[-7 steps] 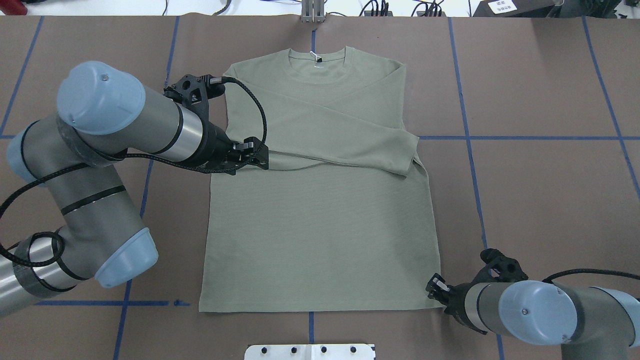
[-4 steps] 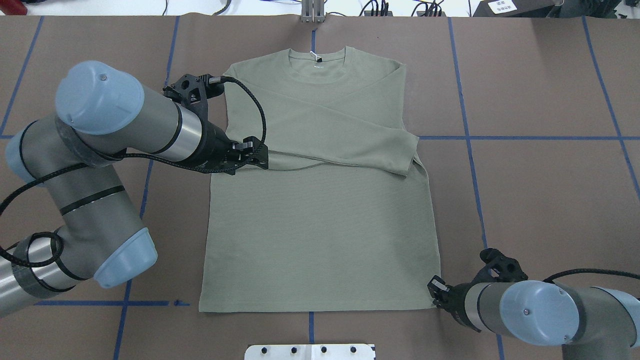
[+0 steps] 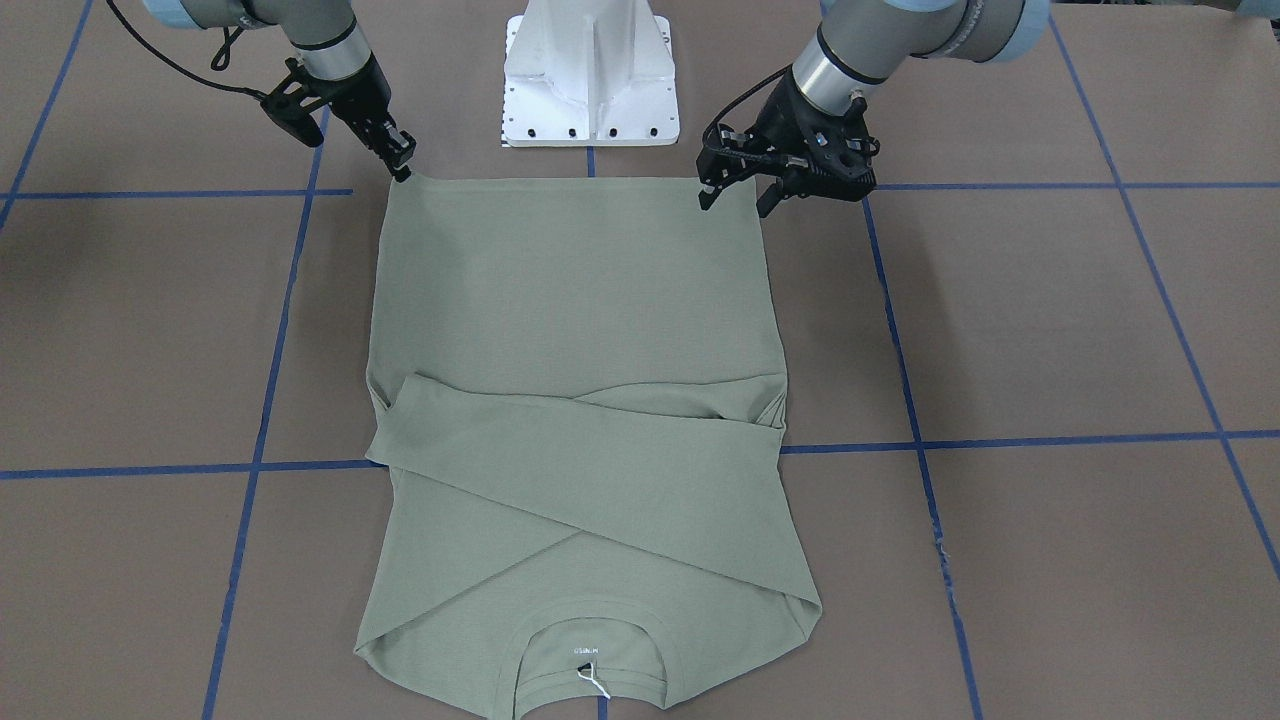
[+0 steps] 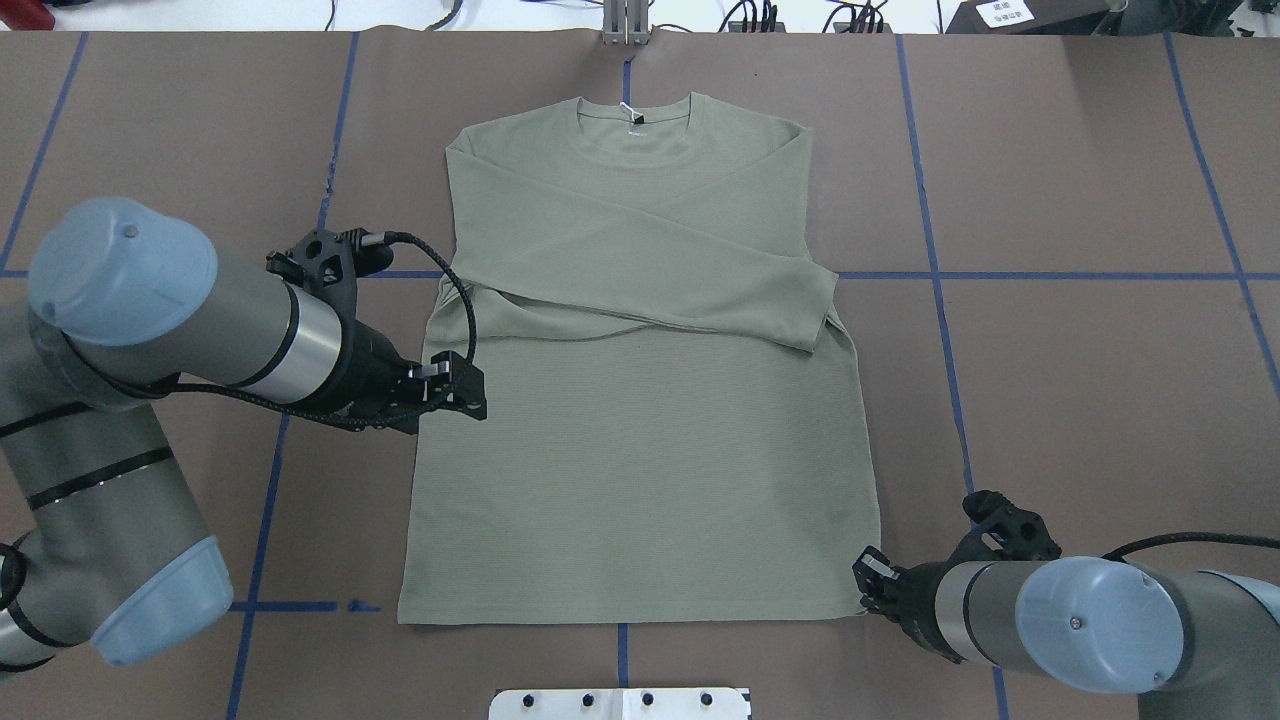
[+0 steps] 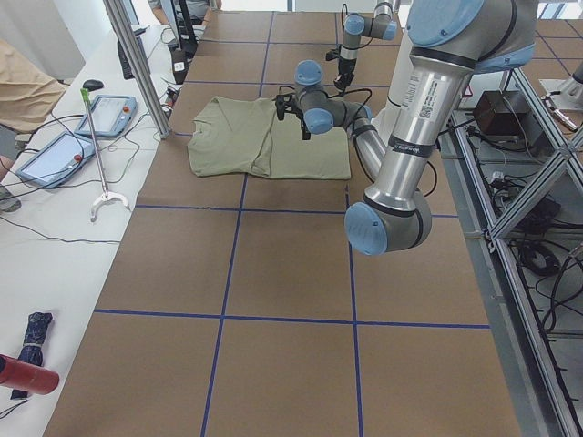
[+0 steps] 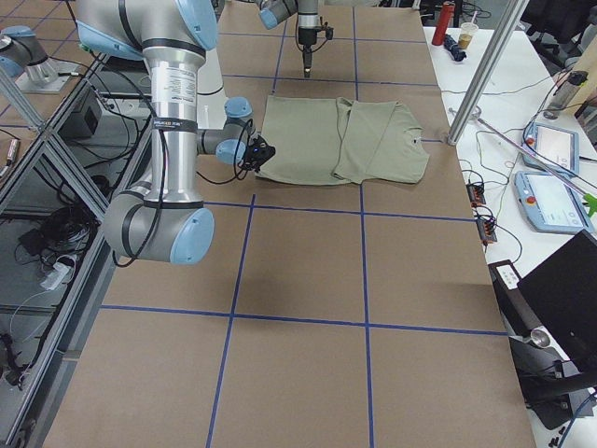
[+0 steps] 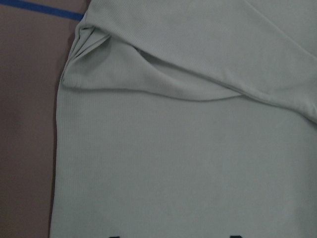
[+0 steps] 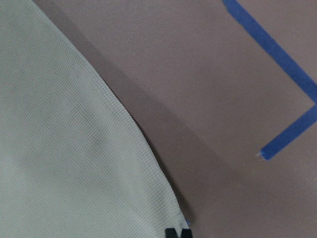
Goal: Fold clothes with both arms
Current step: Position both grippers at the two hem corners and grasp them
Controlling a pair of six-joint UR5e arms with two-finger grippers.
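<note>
Overhead exterior: left hand (image 4: 478,388) apart over shirt (image 4: 640,480) side edge; right hand (image 4: 862,580) together at hem corner.

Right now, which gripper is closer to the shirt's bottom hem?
Right. The right gripper sits at the hem's right corner; the left gripper hangs raised over the shirt's left edge, partway up the body.

green shirt (image 7: 173,163), sleeve (image 7: 223,44) folded across; brown table (image 7: 25,124) left.

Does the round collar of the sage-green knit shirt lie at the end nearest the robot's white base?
No, the round collar of the sage-green knit shirt lies at the far end; its hem runs beside the white base.
</note>
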